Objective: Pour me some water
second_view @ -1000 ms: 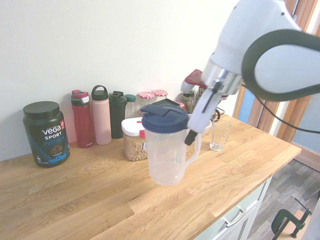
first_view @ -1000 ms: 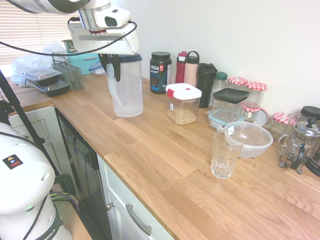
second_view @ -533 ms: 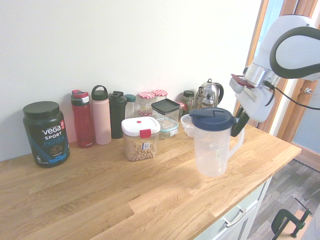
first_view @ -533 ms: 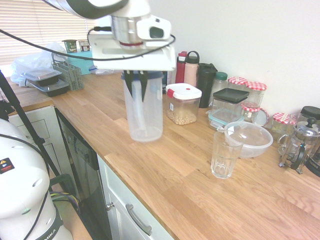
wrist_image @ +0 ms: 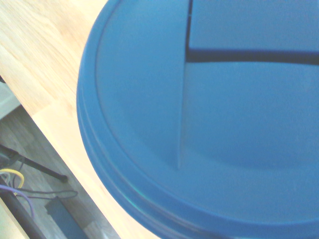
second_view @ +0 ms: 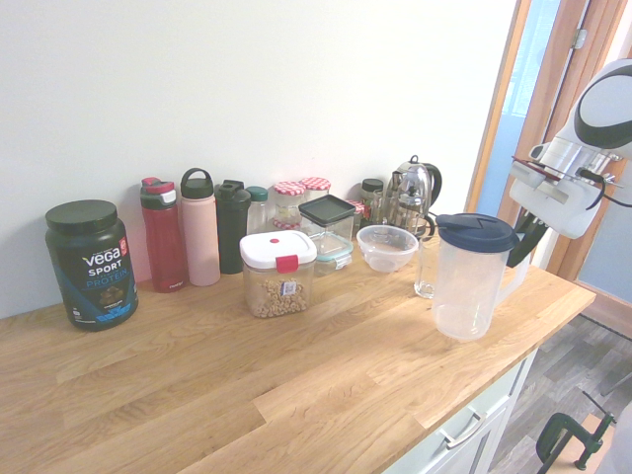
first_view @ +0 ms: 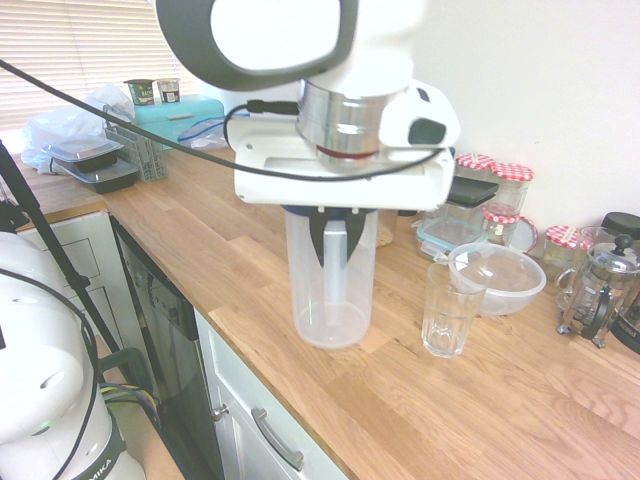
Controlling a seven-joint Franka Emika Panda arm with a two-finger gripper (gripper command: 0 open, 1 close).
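The gripper (second_view: pixel 521 252) pinches the pitcher (second_view: pixel 472 279) by its handle, just beside the glass (first_view: pixel 447 309); next, tilt its spout over the glass.

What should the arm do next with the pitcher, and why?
Probably carry the pitcher a little closer to the glass and start tipping it. The gripper holds it by the handle, upright, lid on, just beside the glass, which looks empty. From the second exterior view the pitcher partly hides the glass, so the two are near but the spout is not yet over the rim.
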